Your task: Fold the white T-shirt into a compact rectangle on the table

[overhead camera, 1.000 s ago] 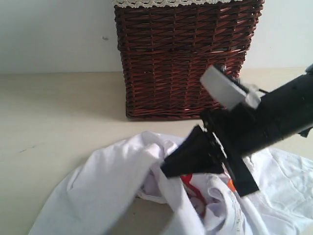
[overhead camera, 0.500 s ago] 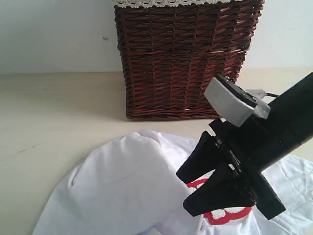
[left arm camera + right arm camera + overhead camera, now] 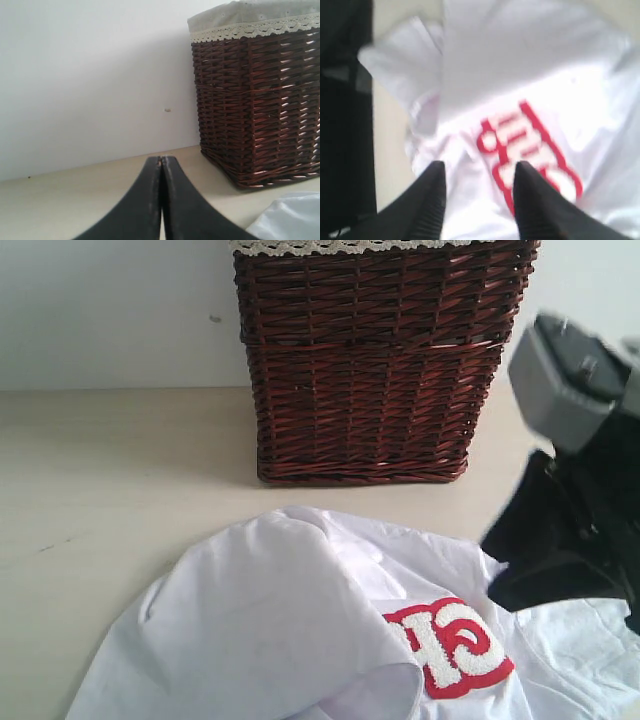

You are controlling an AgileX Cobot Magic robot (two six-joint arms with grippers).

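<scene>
In the exterior view, a white cotton short-sleeved T-shirt (image 3: 270, 630) lies rumpled and unfolded on the near part of the broad pale beige matte table (image 3: 110, 480), one edge curled over at the front. Its red patch with fuzzy white lettering (image 3: 450, 645) faces up towards the right. A dark brown woven wicker basket with a cream lace trim (image 3: 370, 360) stands behind the shirt, apart from it, against the plain pale wall (image 3: 110, 310). The black right gripper (image 3: 495, 568) hangs at the right edge above the shirt's right side, with a grey block (image 3: 565, 380) mounted on top of the arm; its jaws show a gap between them and nothing in it. The left wrist view shows the left gripper (image 3: 161, 200) with its two black fingers (image 3: 140, 210) pressed flat together and empty, poised over bare table (image 3: 60, 200). The basket (image 3: 260, 100) stands ahead of it and a corner of the shirt (image 3: 290, 220) lies near the basket's foot. The right wrist view is blurred. The right gripper (image 3: 480, 200) has its ribbed black fingers (image 3: 432, 200) spread apart and nothing held between them. The shirt (image 3: 520, 60) is spread beneath, with the patch (image 3: 530, 155) just beyond the fingertips, and a strip of table (image 3: 390, 150) shows beside the cloth.
</scene>
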